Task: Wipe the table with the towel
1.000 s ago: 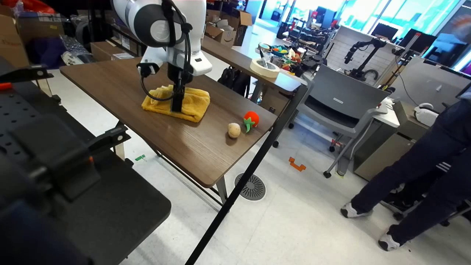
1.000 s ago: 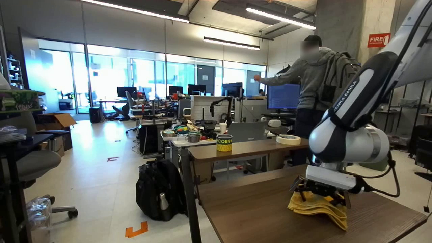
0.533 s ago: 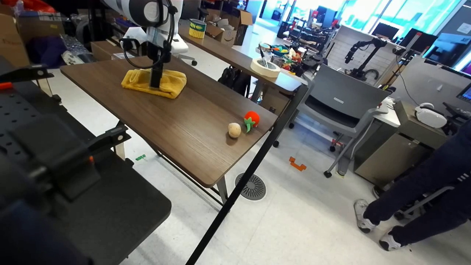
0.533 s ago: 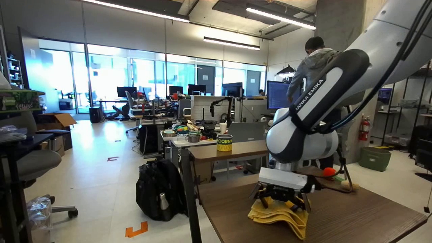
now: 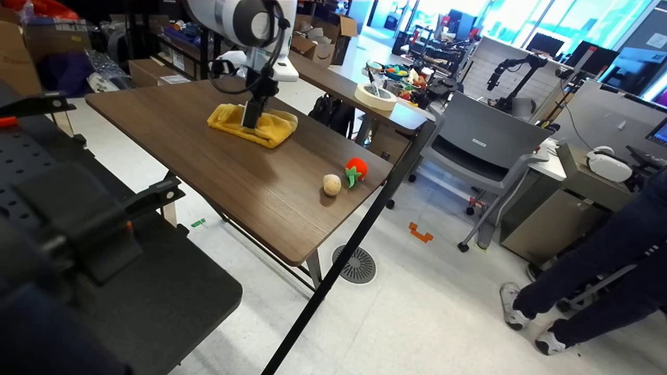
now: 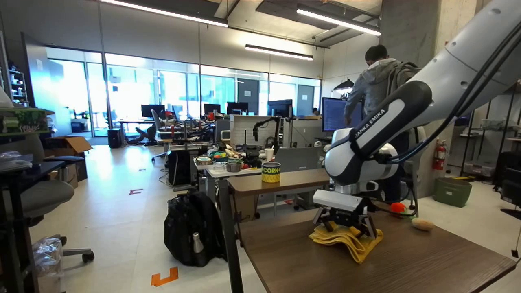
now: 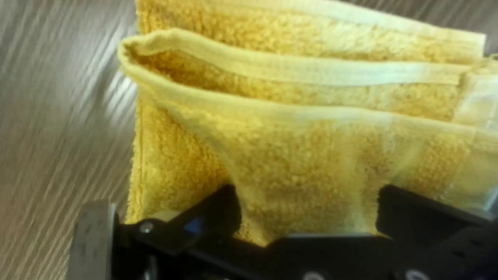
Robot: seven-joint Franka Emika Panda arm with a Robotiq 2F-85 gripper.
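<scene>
Visibly spread, the claw rests upon the folded yellow towel, near the edge of the bench facing the raised shelf.

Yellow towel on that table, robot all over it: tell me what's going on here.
A robot arm has its gripper down on the folded yellow towel, jaws standing wide apart. The towel has moved about on the brown table along with the gripper over the last second, so a wipe seems under way. A red tomato-like item and a beige potato-like item sit near one end, apart from the towel.
</scene>
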